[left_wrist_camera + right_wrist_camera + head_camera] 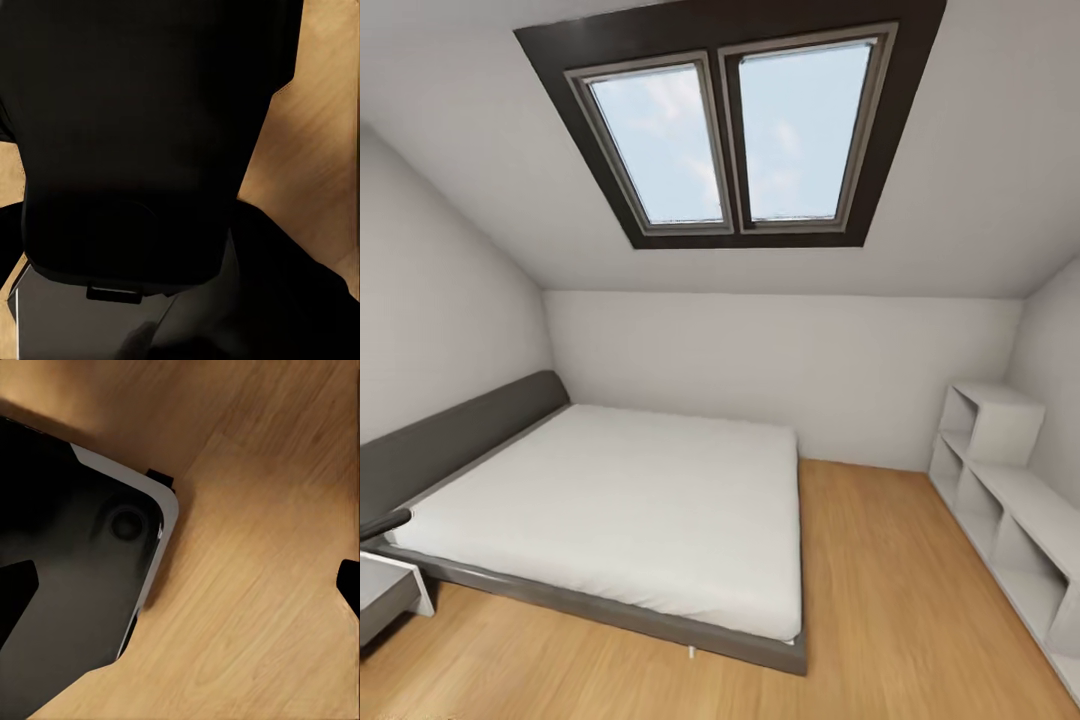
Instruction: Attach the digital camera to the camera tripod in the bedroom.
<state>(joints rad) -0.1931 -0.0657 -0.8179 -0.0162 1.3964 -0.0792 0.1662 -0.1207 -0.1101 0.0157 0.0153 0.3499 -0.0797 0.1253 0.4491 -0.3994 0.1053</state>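
Observation:
I face the bedroom: a low grey bed with a white mattress under a dark-framed skylight. The digital camera and the camera tripod are out of view. In the right wrist view my right gripper hangs open over the wood floor, one dark fingertip at each side edge and nothing between them. The left wrist view looks onto my own black body, and the left fingers cannot be made out there.
A grey nightstand stands at the near left, with a dark rod-like tip above it. White cube shelves line the right wall. Wood floor runs between bed and shelves. My dark base with its silver rim sits beside the right gripper.

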